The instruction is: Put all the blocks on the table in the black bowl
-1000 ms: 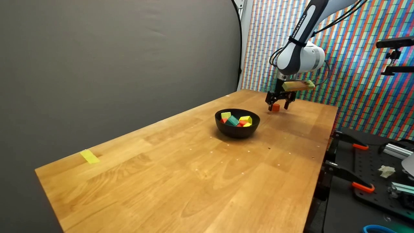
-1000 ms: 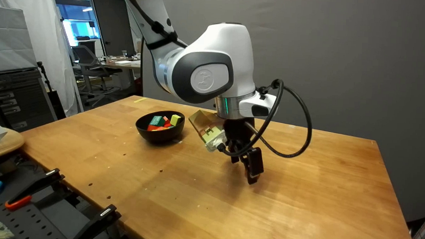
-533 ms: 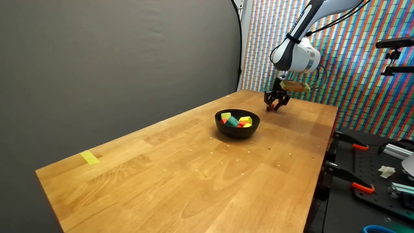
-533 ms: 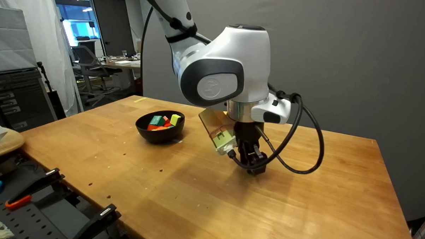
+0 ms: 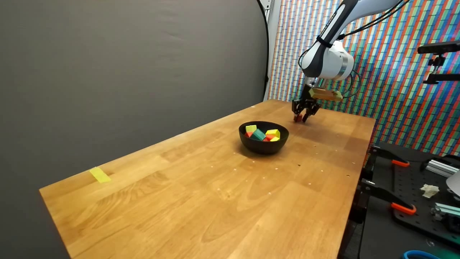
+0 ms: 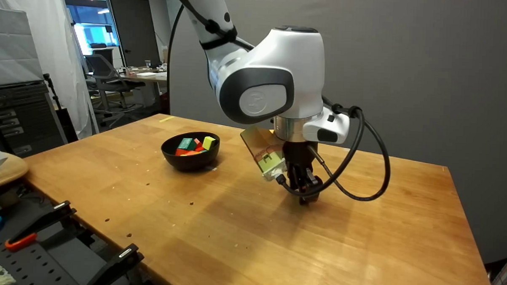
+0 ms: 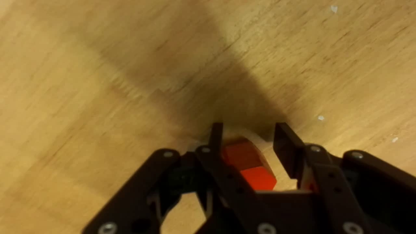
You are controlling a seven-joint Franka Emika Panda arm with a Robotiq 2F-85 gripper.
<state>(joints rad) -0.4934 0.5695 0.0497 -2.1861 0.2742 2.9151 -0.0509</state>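
A red block [image 7: 258,178] lies between the fingers of my gripper [image 7: 248,128] in the wrist view. It is close against the left finger; bare wood shows between it and the right one. The jaws stand partly apart, low over the wooden table [image 5: 179,198]. In an exterior view the same red block [image 5: 298,117] shows beside one finger; whether it touches the wood I cannot tell. The black bowl [image 5: 263,146] rests upright nearer the middle, holding several blocks, among them a green block [image 6: 187,144] and a yellow block [image 6: 208,142].
A yellow tape strip [image 5: 100,174] marks the table's far corner. Along one long side, black clamps with an orange tip [image 5: 403,208] sit on a perforated black board [image 5: 399,187]. A cable loop [image 6: 385,164] hangs out from the wrist.
The jaws have drawn closer together around the red block. Gripper and block have shifted left in one exterior view, and the gripper right in the other. The bowl has not moved.
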